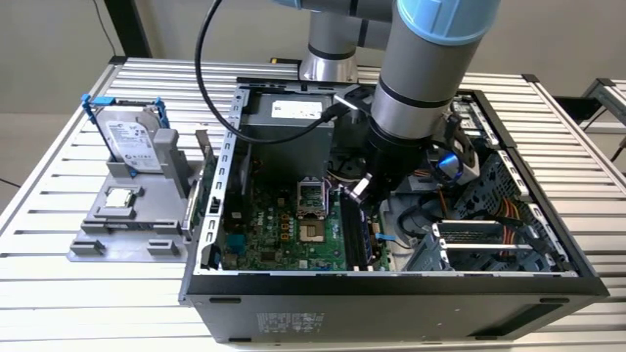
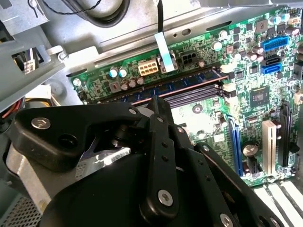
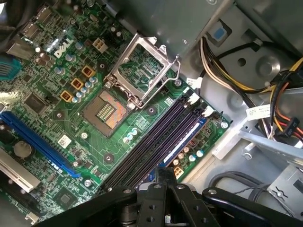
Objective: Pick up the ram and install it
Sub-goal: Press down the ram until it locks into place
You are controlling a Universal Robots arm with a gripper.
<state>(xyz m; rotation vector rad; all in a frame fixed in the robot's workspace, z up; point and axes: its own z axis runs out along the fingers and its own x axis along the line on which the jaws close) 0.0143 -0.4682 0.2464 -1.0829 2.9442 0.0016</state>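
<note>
As exterior also shows, ram (image 2: 177, 85) slotted, second wrist view.

Only the word DELL can be read clearly. A white logo is printed on the green motherboard (image 3: 94, 142) in the first wrist view. In the exterior view, white stickers with tiny illegible print sit on the silver hard drive (image 1: 132, 139), the grey power supply box (image 1: 296, 110) and the black computer case (image 1: 290, 323).

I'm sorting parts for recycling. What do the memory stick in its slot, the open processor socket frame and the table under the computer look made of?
The memory stick looks like blue circuit board, matte, carrying dark chips. The socket frame appears to be bare metal: silvery and shiny, with thin bent edges. The table looks like aluminium, judging by its pale grey, ribbed slats with a dull sheen.
</note>
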